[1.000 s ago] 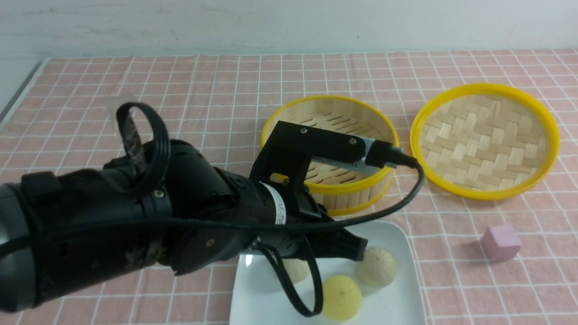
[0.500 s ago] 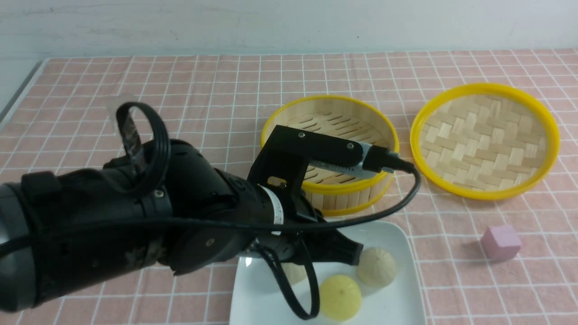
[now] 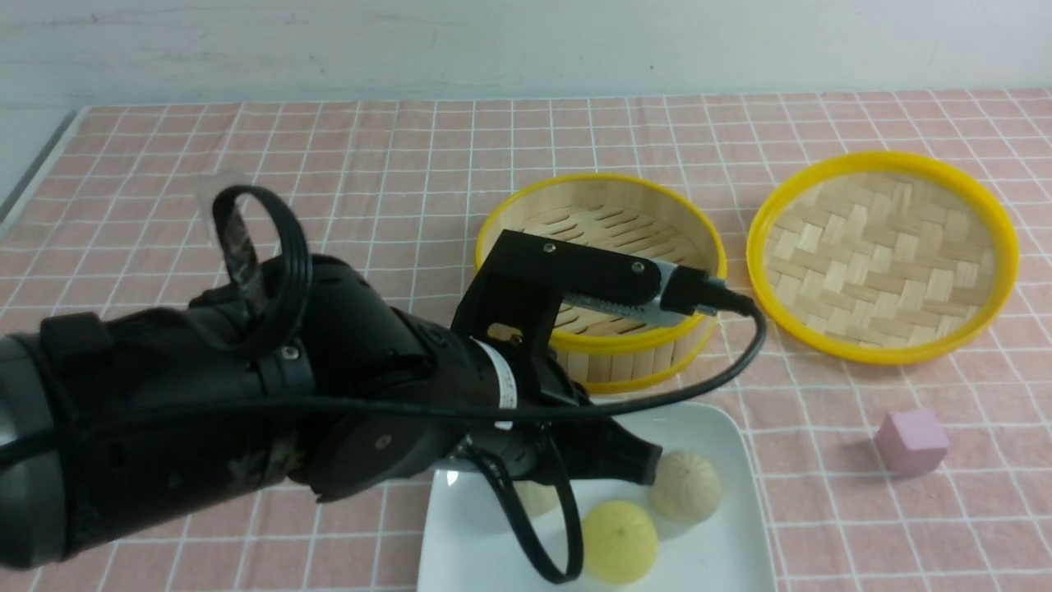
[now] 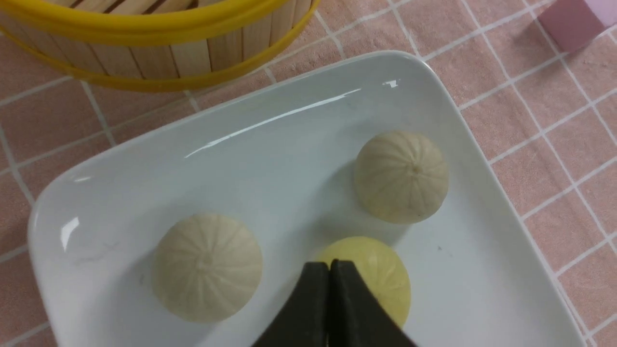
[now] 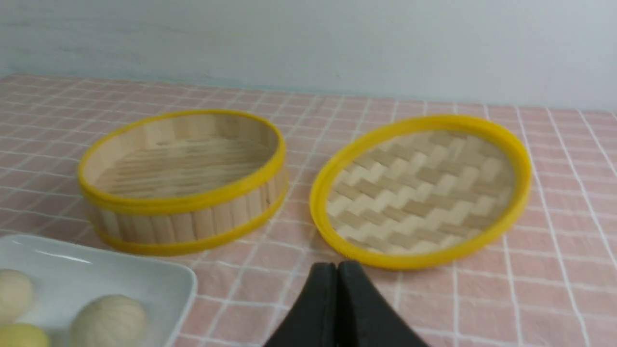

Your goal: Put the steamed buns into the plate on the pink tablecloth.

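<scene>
On the plate (image 4: 144, 164) sit all three steamed buns (image 4: 401, 176), two pale and one yellow, on the pink tablecloth (image 3: 370, 181). Left end effector (image 4: 329, 270) is clenched and empty, poised above the yellow one; right end effector (image 5: 336, 272) clenched too. Best move now: lift straight up, clear of the buns. One steamer basket (image 3: 600, 222), one lid (image 3: 883, 255), one pink cube (image 3: 911, 441).

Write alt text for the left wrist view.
Three pleated steamed buns, two beige and one yellow, sit on a glossy white square plate on pink grid cloth. The shut black left gripper hovers above the yellow one; a yellow-rimmed bamboo steamer stands beyond.
</scene>
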{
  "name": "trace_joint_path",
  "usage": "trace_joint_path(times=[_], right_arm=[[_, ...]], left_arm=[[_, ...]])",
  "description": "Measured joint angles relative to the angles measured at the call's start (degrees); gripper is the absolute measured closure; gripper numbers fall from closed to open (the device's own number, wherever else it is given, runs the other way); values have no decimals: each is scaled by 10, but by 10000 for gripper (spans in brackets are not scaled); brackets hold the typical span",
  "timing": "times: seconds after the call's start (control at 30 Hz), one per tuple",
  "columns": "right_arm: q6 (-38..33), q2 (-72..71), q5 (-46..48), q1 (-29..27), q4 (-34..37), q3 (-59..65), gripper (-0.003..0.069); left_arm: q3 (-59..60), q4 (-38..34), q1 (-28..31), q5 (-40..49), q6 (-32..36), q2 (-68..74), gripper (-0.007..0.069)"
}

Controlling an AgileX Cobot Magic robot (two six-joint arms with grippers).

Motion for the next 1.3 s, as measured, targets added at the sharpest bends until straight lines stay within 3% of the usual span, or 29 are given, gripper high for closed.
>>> trace_joint_path(times=[0.2, 0.47, 0.57, 0.6, 0.63, 0.73, 0.83, 0.97, 1.1, 1.3], right_arm=[[0, -44, 3, -85, 0, 87, 645], [0, -49, 34, -126, 0, 97, 641], [0, -49, 38, -132, 0, 95, 636], [0, -49, 38, -132, 0, 95, 636], [0, -49, 39, -132, 0, 95, 634], [0, -49, 40, -132, 0, 95, 634], [0, -49, 40, -132, 0, 95, 631], [0, -49, 40, -132, 0, 95, 627], [0, -49, 41, -132, 0, 95, 626], [0, -49, 41, -132, 0, 95, 622]], left_arm=[[0, 0, 0, 11, 0, -1, 606], [-26, 49, 0, 86, 1, -86, 602], [-57, 110, 0, 199, 2, -169, 602], [-61, 112, 0, 207, 2, -179, 602], [-74, 118, 0, 284, 2, -222, 602], [-82, 117, 0, 375, 2, -302, 602], [-71, 119, 0, 406, 2, -398, 602], [-15, 118, 0, 362, 2, -500, 602], [122, 97, 0, 200, -29, -607, 601], [247, 97, 0, -11, -109, -653, 592]])
